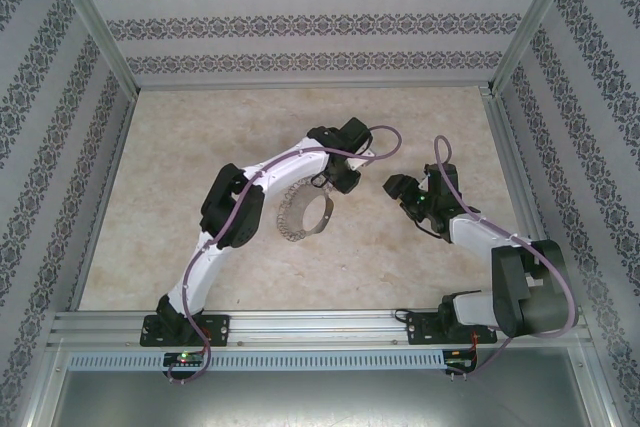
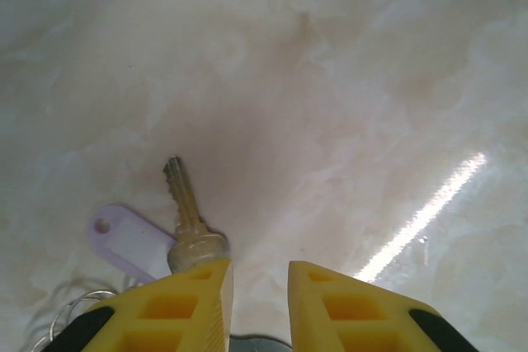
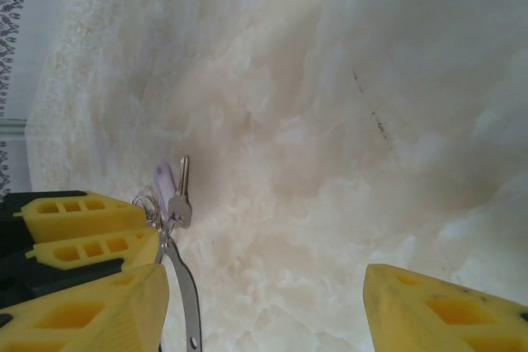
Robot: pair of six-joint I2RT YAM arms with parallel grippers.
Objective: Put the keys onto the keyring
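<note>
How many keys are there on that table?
1. The key, with a lilac tag, sits by the left gripper's fingertip, close to the keyring. More could be hidden under the arms.

The key (image 2: 183, 199) is metal, its tag (image 2: 132, 241) smooth plastic, the marbled table (image 2: 330, 80) glossy.

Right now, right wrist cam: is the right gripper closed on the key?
No: the right gripper is wide open over bare table; the key with its lilac tag sits off by the left gripper.
</note>
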